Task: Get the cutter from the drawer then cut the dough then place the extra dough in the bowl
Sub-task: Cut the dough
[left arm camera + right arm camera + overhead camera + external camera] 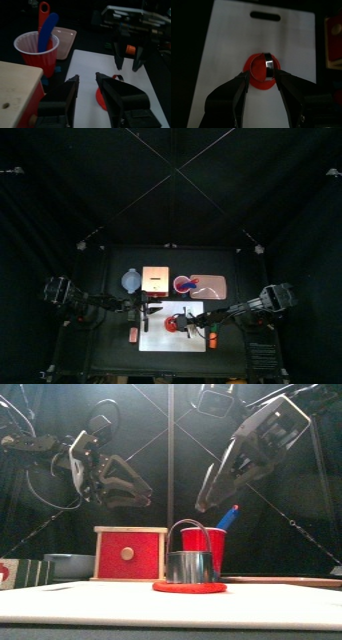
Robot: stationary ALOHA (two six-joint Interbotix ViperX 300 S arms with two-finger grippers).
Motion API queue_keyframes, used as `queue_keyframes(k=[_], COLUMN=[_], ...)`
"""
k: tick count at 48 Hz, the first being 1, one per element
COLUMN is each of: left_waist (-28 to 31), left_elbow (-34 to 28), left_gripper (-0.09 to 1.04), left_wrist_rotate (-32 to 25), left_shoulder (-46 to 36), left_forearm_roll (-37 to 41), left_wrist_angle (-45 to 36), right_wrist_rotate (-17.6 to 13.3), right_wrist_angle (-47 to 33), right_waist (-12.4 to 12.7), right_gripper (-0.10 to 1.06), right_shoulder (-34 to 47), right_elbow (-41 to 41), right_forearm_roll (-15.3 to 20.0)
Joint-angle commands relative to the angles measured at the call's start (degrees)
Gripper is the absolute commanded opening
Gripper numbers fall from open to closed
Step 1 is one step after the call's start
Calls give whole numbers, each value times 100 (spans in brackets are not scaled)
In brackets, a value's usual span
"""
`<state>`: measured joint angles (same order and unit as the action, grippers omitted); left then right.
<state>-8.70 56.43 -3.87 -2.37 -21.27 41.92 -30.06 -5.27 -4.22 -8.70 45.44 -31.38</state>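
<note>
Nearest the front camera lies the board [80,602]. On it is the dough [189,588], a flat red disc, with the cutter [194,565] standing upright on its middle and its wire handle arched over the top. Behind the cutter stands the red cup [205,541] with a blue knife [229,516] sticking out of it. Left of the cup is the box [130,552], its red drawer front toward the camera. The left tool [140,492] and right tool [214,496] hang well above, touching nothing.

From the top, the bowl [130,280], the box and the tray [217,286] stand in a row on the surface [114,356] behind the board. The cup stands just left of the tray. What the bowl holds cannot be told.

The left wrist view shows the left tool's jaws parted with nothing between them. The cup, beside the box, holds the blue knife and a red knife [43,10]. Across the board, the right tool's jaws are also apart and empty.

The right wrist view looks down on the cutter and dough, with the spread jaws on either side above them, gripping neither.
</note>
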Motion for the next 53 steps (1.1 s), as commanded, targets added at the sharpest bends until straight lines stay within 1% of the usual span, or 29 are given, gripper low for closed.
queue_keyframes(k=[1, 5, 9, 11, 14, 17, 20, 22, 26, 30, 33, 38, 42, 49, 53], left_waist=[-404, -650, -905, -1037, -1204, -1345, -1450, -1477, -1512, -1521, -1521, -1503, -1494, -1485, -1477], left_elbow=[-290, -404, -554, -633, -765, -905, -1002, -1037, -1046, -1037, -1046, -1072, -1151, -1283, -1292], left_gripper=[88, 88, 88, 88, 89, 89, 89, 89, 89, 89, 89, 89, 89, 89, 89], left_wrist_rotate=[-97, -281, -536, -650, -809, -967, -1081, -1090, -1081, -1081, -1081, -1072, -1081, -1107, -1116], left_shoulder=[352, 650, 967, 1090, 1248, 1354, 1415, 1441, 1477, 1521, 1582, 1723, 1828, 1890, 1890], left_forearm_roll=[-360, -615, -1081, -1318, -1626, -1837, -1942, -1978, -2030, -2109, -2153, -2197, -2206, -2215, -2206], left_wrist_angle=[562, 976, 1389, 1521, 1679, 1731, 1731, 1731, 1714, 1670, 1600, 1477, 1424, 1292, 1178], right_wrist_rotate=[35, 70, 229, 448, 773, 1090, 1389, 1547, 1811, 1942, 1969, 1969, 1969, 2004, 2153], right_wrist_angle=[-1582, -2479, -3305, -3735, -4113, -4271, -4342, -4377, -4438, -4456, -4474, -4535, -4562, -4597, -4597], right_waist=[563, 861, 1125, 1239, 1283, 1283, 1283, 1230, 976, 773, 606, 404, 308, 290, 299], right_gripper=[81, 81, 81, 81, 81, 81, 81, 81, 81, 81, 81, 81, 81, 81, 81], right_shoulder=[-237, -141, 26, 141, 290, 448, 606, 738, 923, 1063, 1151, 1230, 1274, 1345, 1389], right_elbow=[448, 712, 940, 1055, 1178, 1266, 1283, 1274, 1230, 1204, 1204, 1204, 1204, 1143, 1116], right_forearm_roll=[114, 97, 44, -18, -79, -35, 132, 378, 800, 1143, 1310, 1397, 1468, 1521, 1564])
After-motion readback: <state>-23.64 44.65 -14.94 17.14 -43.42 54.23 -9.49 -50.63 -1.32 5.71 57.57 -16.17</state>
